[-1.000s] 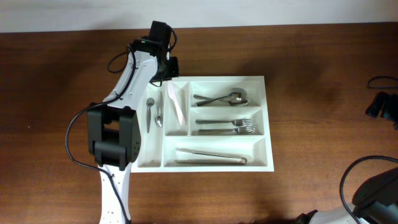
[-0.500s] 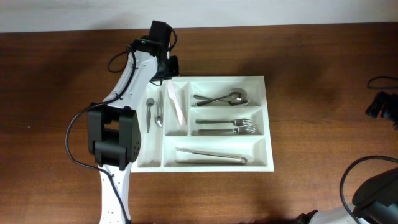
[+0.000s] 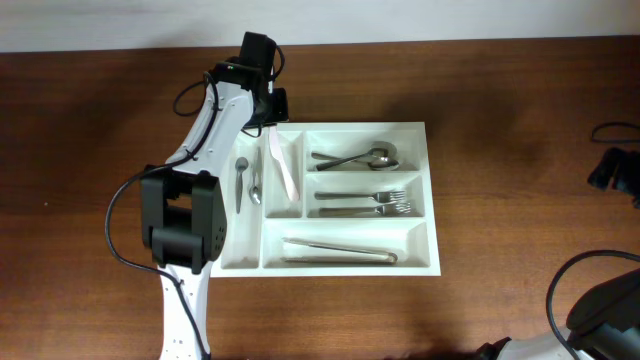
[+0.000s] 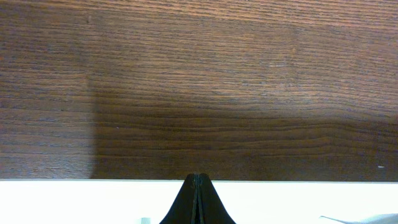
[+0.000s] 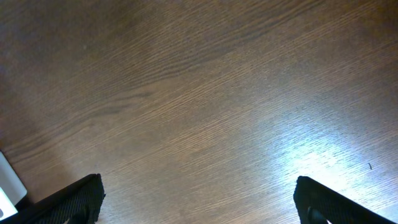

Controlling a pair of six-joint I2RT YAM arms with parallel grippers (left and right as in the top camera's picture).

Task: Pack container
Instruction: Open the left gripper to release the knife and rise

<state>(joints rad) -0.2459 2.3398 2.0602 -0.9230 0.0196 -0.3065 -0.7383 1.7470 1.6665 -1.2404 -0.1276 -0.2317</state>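
Note:
The container [image 3: 350, 128] is a large white cutlery tray at the table's middle. Its two narrow left compartments hold small spoons [image 3: 247, 178] and a white plastic knife [image 3: 284, 166]. The wide ones hold spoons [image 3: 358, 157], forks [image 3: 365, 202] and a long metal utensil [image 3: 340, 250]. My left gripper [image 3: 272, 118] is shut and empty at the tray's far left corner. In the left wrist view its tips [image 4: 196, 180] sit over the white rim [image 4: 93, 202]. My right gripper [image 3: 612, 168] is open and empty at the right edge, over bare wood [image 5: 199, 193].
Brown wooden table [image 3: 100, 150] all around the tray. The left arm reaches over the tray's left side. Black cables lie at the right edge [image 3: 610, 130]. A white corner shows at the lower left of the right wrist view [image 5: 7, 183].

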